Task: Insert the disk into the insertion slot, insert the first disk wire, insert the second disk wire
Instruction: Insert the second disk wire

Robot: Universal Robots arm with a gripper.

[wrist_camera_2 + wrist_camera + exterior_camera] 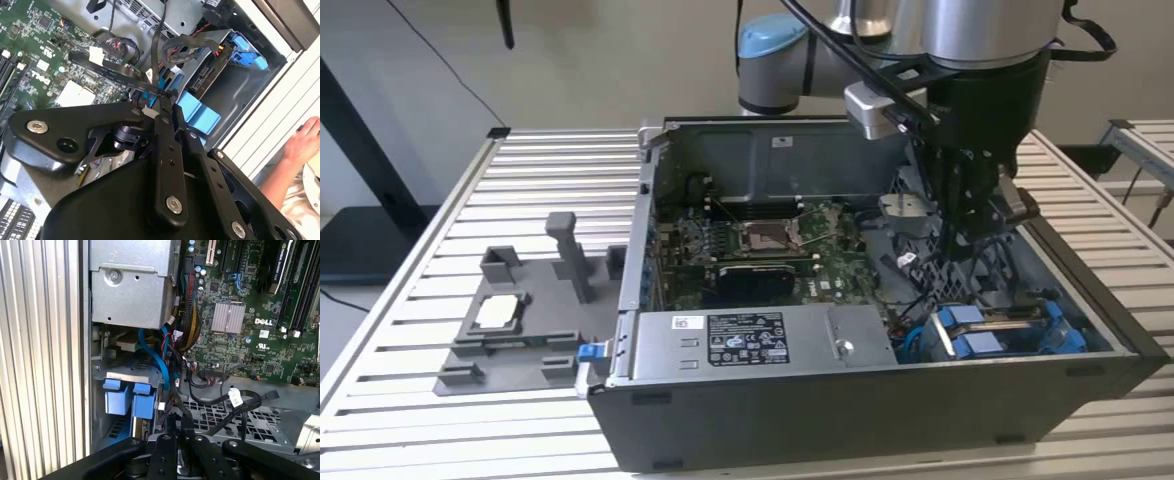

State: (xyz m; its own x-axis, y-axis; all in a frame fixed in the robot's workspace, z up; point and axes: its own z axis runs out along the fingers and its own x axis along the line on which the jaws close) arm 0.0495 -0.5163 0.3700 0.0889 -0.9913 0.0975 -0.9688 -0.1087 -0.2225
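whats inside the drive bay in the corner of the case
The disk in its blue carrier, two blue tabs showing. Its connector end can be seen, with cables plugged in.

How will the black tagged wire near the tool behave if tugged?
Likely floppy: the black tagged wire loops loosely over the perforated panel. Probably light, being thin. It may snag on the cable bundle.
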